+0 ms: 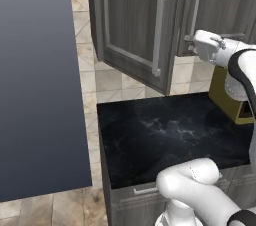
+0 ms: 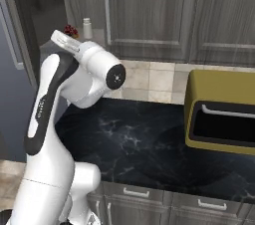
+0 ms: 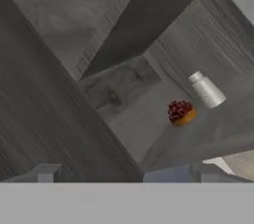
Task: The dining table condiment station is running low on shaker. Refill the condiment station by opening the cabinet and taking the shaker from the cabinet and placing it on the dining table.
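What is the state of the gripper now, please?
Gripper: open, holding nothing; it faces the shaker inside the open cabinet.

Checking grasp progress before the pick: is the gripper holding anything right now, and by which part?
Nothing is held. The gripper stands open and empty, short of the small pale grey-white cylindrical shaker, which sits on the shelf of the dark grey wood-grain cabinet.

The cabinet [image 1: 131, 25] was tall, dark grey wood-grain, with panelled doors and long vertical silver bar handles; its left door stood swung open. On the shelf inside stood the shaker [image 3: 206, 89], a small pale grey-white cylinder with a narrower capped top, upright [image 2: 87, 28], near the shelf's front edge, just beside a small red-topped item and apart from it.
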